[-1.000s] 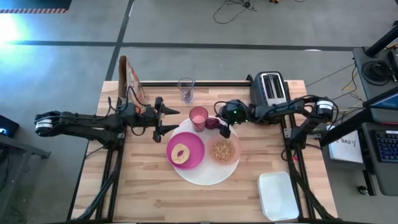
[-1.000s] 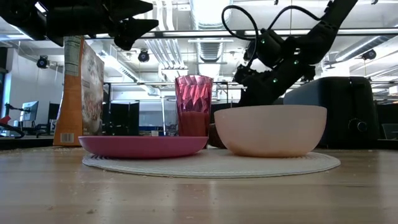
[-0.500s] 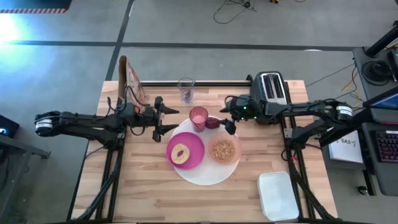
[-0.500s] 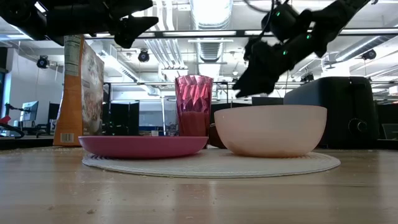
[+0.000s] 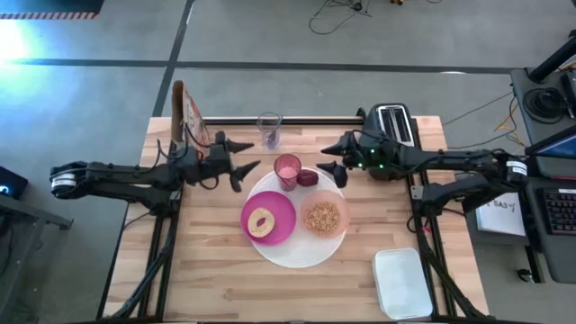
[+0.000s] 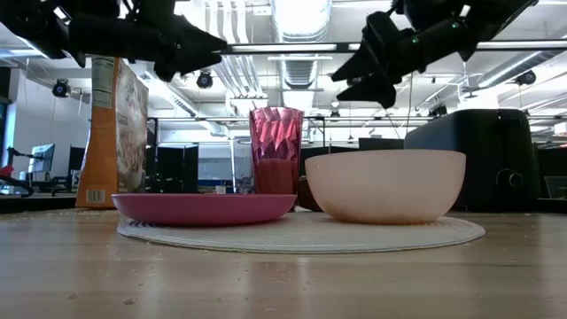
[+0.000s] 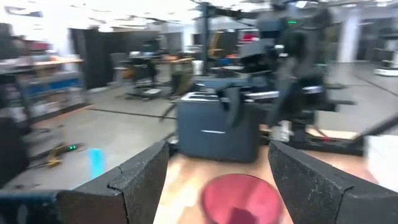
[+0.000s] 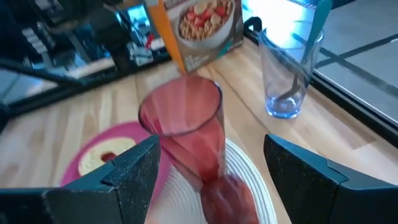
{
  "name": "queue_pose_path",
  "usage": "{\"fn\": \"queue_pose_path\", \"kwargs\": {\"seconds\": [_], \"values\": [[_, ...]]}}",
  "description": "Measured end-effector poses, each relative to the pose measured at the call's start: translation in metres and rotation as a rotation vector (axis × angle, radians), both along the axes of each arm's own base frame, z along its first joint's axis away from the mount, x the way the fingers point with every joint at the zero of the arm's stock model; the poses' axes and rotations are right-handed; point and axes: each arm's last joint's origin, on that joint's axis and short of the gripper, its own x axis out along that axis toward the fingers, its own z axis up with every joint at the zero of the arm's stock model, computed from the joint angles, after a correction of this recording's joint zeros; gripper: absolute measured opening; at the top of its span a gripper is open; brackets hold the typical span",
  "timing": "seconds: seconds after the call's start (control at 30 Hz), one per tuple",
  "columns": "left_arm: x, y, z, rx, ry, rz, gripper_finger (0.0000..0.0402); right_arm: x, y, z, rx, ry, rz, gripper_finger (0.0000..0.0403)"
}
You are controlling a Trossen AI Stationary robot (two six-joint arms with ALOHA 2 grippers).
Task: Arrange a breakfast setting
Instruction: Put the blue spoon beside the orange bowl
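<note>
A big white plate (image 5: 298, 255) lies mid-table. On it rest a magenta plate (image 5: 281, 209) with a bagel (image 5: 263, 221) and a pale pink bowl (image 5: 323, 216) of cereal. A pink tumbler (image 5: 288, 169) stands upright at the white plate's far rim, and a dark red fruit (image 5: 308, 177) lies beside it. A clear glass (image 5: 268, 129) with a spoon (image 8: 306, 53) in it stands farther back. My left gripper (image 5: 247, 155) hangs open above the table, left of the tumbler. My right gripper (image 5: 327, 159) hangs open, high and right of the fruit. Both are empty.
A cereal box (image 5: 189, 117) stands at the far left and a dark toaster (image 5: 393, 126) at the far right, under my right arm. A white lidded container (image 5: 402, 282) lies near the front right corner. Bare wood shows along the near edge.
My right gripper has risen from just beside the fruit and drawn back toward the toaster, tipping up closer to level, jaws open throughout. The fruit stays where it was on the white plate. My left gripper has swung its fingers toward the far edge and the tumbler.
</note>
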Motion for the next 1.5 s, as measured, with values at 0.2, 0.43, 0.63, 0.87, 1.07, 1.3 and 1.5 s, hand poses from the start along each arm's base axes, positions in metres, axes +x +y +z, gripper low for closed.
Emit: {"fn": "queue_pose_path", "kwargs": {"seconds": [0.2, 0.43, 0.63, 0.87, 1.07, 1.3, 1.5], "values": [[-0.002, 0.004, 0.007, 0.039, -0.043, 0.104, 0.0261, 0.007, -0.006, 0.002, 0.054, -0.091, -0.153, 0.0272], [0.007, 0.005, 0.034, 0.039, -0.019, 0.081, 0.0261, 0.023, -0.019, 0.013, 0.094, -0.172, -0.338, 0.0272], [0.02, 0.009, 0.066, -0.024, 0.142, 0.106, 0.0261, 0.051, -0.031, 0.013, 0.091, -0.107, -0.36, 0.0271], [0.021, 0.012, 0.082, -0.029, 0.186, 0.215, 0.0261, 0.087, -0.066, 0.001, 0.116, -0.06, -0.465, 0.026], [0.011, 0.01, 0.08, -0.021, 0.178, 0.216, 0.0261, 0.11, -0.1, -0.005, 0.24, -0.052, -0.566, 0.0259], [0.003, 0.008, 0.081, -0.017, 0.169, 0.216, 0.0261, 0.136, -0.11, -0.005, 0.286, -0.069, -0.557, 0.026], [-0.001, 0.007, 0.082, -0.009, 0.176, 0.216, 0.0261, 0.147, -0.111, -0.005, 0.293, -0.075, -0.561, 0.0256]]}}
